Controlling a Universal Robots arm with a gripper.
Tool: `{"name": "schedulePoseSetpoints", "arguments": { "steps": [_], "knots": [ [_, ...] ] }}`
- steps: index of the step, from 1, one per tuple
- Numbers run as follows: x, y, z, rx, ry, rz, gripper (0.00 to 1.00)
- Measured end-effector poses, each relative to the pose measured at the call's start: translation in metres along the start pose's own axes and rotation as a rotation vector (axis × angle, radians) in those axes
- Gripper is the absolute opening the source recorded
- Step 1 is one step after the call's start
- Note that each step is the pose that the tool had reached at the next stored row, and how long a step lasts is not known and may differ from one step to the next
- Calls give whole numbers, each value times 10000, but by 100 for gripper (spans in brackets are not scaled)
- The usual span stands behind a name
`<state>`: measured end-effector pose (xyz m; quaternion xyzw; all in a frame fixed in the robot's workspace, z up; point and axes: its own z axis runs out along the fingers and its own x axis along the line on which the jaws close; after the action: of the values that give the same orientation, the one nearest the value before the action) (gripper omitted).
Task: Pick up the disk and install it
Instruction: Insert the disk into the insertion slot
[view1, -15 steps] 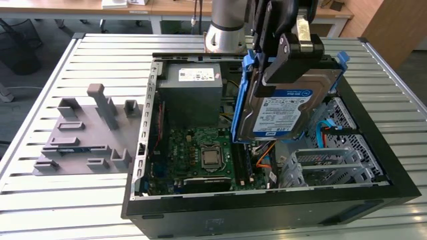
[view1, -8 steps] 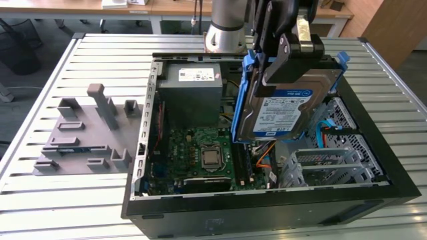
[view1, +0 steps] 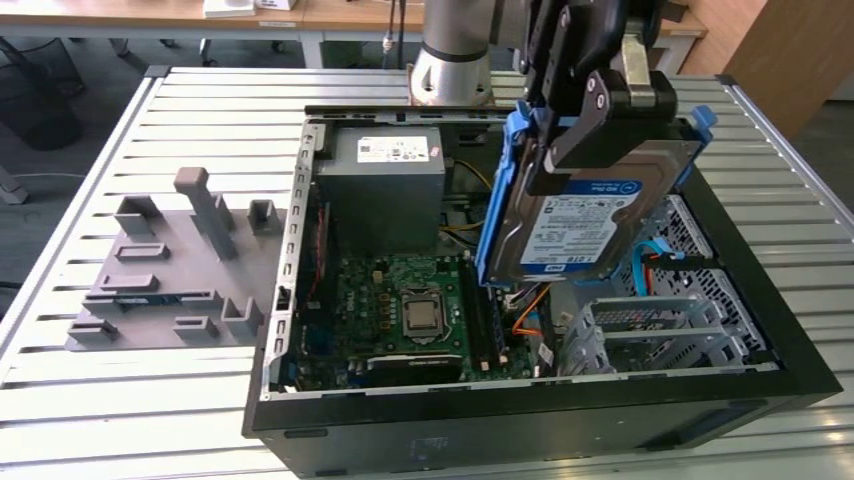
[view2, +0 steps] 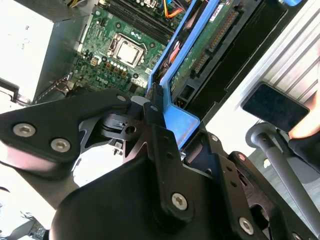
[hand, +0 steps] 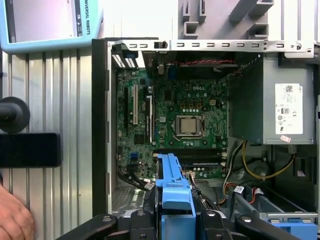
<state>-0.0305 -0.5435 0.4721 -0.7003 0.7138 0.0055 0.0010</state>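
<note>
- Disk (view1: 587, 225): held steeply tilted, nearly on edge, over the open computer case (view1: 534, 410). In the exterior view, the labelled face points to the exterior view's right and the lower end dips towards the gap between the motherboard (view1: 387, 310) and the drive cage (view1: 654, 330). Contact with anything below cannot be confirmed. It is not seated in the cage.
- Worktop (view1: 134, 400): slatted metal; it carries the case and, on the exterior view's left, a grey moulded fixture (view1: 174, 270).
- Case: lies on its side with the side panel off and the interior exposed.
- Arm (view1: 454, 60): mounted behind the case and reaching over it.
- Power supply (view1: 387, 190): a grey box in the far corner of the case, beside the motherboard.
- Jaws: clamped on the upper end of the disk, gripping across its blue bracket (view1: 501, 190). The second wrist view shows the bracket (view2: 185, 122) pinched between them, with the green motherboard below.
- Person's hand (hand: 15, 215): at the edge of the first wrist view, resting on the worktop outside the case, near a black slab-shaped object (hand: 30, 150).
- Processor (view1: 422, 315): uncovered, at the centre of the motherboard.
</note>
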Motion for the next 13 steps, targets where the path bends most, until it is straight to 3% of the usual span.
{"name": "schedulePoseSetpoints", "arguments": {
  "steps": [13],
  "knots": [
    [18,-4,3,0,11,-1,36]
  ]
}}
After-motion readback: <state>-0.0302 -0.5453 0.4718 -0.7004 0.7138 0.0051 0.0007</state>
